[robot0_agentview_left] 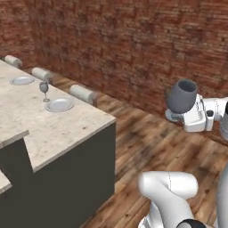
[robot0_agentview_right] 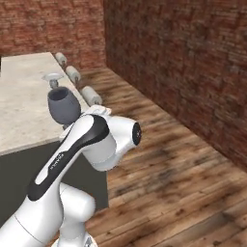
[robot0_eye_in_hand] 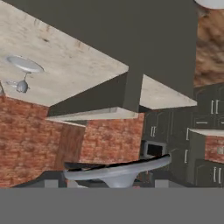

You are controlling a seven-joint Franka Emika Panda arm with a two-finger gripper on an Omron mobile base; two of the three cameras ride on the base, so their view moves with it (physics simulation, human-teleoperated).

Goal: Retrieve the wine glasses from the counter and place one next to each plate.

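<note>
My gripper (robot0_agentview_left: 179, 115) is shut on the stem of the squat dark wine glass (robot0_agentview_left: 181, 95), held upright in the air over the wooden floor, well right of the bar top (robot0_agentview_left: 26, 120). The same glass (robot0_agentview_right: 64, 107) stands above the arm's elbow in the right base view, and its round foot (robot0_eye_in_hand: 117, 169) lies across the bottom of the hand view. Two pale plates (robot0_agentview_left: 59, 105) (robot0_agentview_left: 22, 80) lie on the bar top, with the slimmer wine glass (robot0_agentview_left: 44, 90) upright between them. The counter (robot0_eye_in_hand: 205, 131) with dark cabinets is far off in the hand view.
Three padded stools (robot0_agentview_left: 83, 94) line the bar's far side along the brick wall (robot0_agentview_left: 133, 49). Wooden floor (robot0_agentview_left: 151, 147) spreads open to the right of the bar's dark end panel (robot0_agentview_left: 75, 178).
</note>
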